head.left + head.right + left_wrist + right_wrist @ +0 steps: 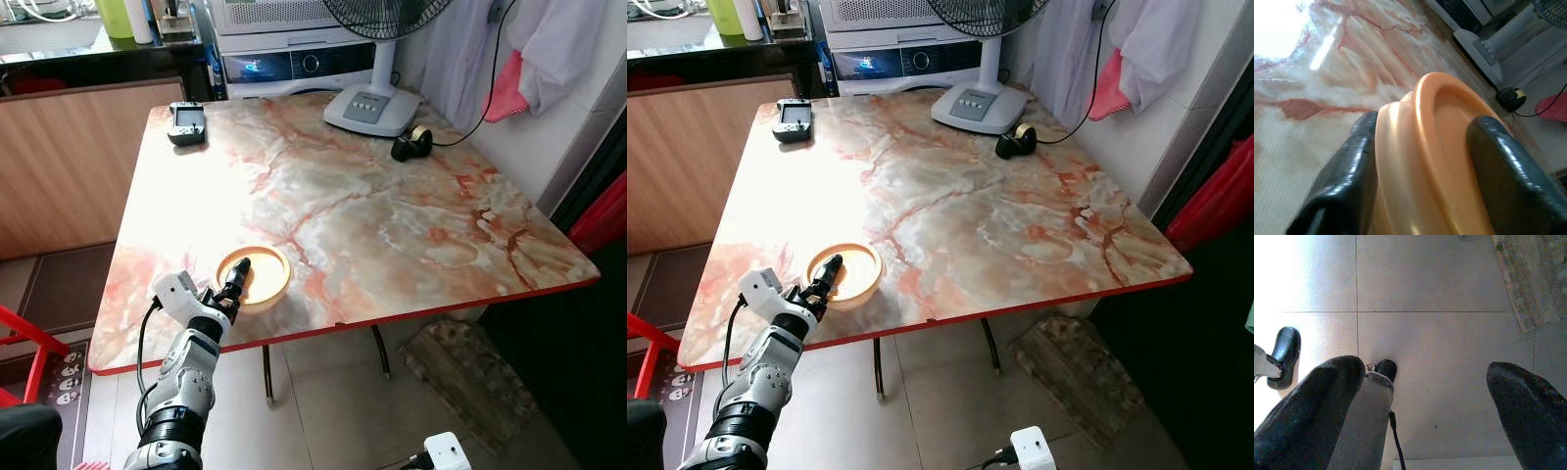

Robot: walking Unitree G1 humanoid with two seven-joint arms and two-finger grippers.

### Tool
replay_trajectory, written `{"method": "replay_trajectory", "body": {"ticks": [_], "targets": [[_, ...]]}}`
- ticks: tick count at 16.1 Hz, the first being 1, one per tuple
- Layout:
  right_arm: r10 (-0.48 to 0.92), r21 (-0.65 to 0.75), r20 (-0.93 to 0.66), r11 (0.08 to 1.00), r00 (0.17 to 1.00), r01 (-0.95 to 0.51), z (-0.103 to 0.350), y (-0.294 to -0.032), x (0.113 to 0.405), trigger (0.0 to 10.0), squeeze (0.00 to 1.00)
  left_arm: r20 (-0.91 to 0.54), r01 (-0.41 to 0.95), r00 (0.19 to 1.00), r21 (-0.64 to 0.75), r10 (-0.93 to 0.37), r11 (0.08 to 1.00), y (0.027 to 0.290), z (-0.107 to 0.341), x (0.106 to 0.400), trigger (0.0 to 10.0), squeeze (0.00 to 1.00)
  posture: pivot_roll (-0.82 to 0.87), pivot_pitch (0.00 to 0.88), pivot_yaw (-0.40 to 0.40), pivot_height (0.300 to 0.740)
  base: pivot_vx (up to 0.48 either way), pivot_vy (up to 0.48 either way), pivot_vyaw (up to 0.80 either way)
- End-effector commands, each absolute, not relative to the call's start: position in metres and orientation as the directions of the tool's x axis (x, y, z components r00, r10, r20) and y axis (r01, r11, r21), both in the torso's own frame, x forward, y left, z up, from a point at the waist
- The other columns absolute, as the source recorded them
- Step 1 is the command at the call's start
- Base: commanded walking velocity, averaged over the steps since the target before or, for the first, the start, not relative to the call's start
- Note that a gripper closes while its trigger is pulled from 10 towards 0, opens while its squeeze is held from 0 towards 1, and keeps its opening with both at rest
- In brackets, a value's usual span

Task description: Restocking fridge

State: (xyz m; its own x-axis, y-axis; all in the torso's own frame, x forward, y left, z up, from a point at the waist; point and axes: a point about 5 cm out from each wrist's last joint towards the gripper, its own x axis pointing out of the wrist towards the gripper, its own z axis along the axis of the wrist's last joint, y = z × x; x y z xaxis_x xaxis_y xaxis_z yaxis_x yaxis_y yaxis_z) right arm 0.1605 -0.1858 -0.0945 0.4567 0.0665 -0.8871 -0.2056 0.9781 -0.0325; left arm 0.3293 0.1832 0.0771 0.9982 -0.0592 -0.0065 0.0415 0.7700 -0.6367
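Note:
A shallow orange bowl [263, 284] sits on the marble table [392, 215] near its front left edge. My left gripper [238, 275] reaches over that edge and is still open astride the bowl's near rim [1425, 127]. One black finger [1347, 171] is beside the outer wall, the other lies inside the bowl. The bowl rests flat on the table and looks empty. My right gripper [1422, 382] hangs low at the right side with its fingers wide open over the tiled floor, holding nothing.
A fan base [372, 108], a black tape roll [411, 144] and a handheld console [186, 122] stand at the table's far side. A worn mat [470, 377] lies on the floor to the right. A red frame [20, 343] stands at the left.

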Motion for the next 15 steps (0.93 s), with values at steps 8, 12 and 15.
{"method": "replay_trajectory", "body": {"ticks": [8,12,15], "targets": [[0.063,-0.043,-0.886,0.975,0.46,-0.216,-0.093,-0.188,0.164,10.0,0.0,0.011,0.032,0.999,-0.616,-0.032,0.787,0.188,0.079,0.331,0.0,0.0,-0.02,0.0,-0.033,0.74,0.0,0.0,0.0],[0.063,-0.042,-0.885,0.976,0.461,-0.215,-0.092,-0.188,0.165,10.0,0.0,0.048,0.047,0.999,-0.609,-0.022,0.792,0.192,0.088,0.334,0.0,0.0,-0.02,0.0,-0.031,0.74,0.0,0.0,0.0],[0.063,-0.041,-0.884,0.976,0.462,-0.212,-0.093,-0.187,0.165,10.0,0.0,0.1,0.079,0.995,-0.585,-0.024,0.807,0.194,0.102,0.336,0.0,0.0,-0.02,0.0,-0.026,0.74,0.0,0.0,0.0]]}}
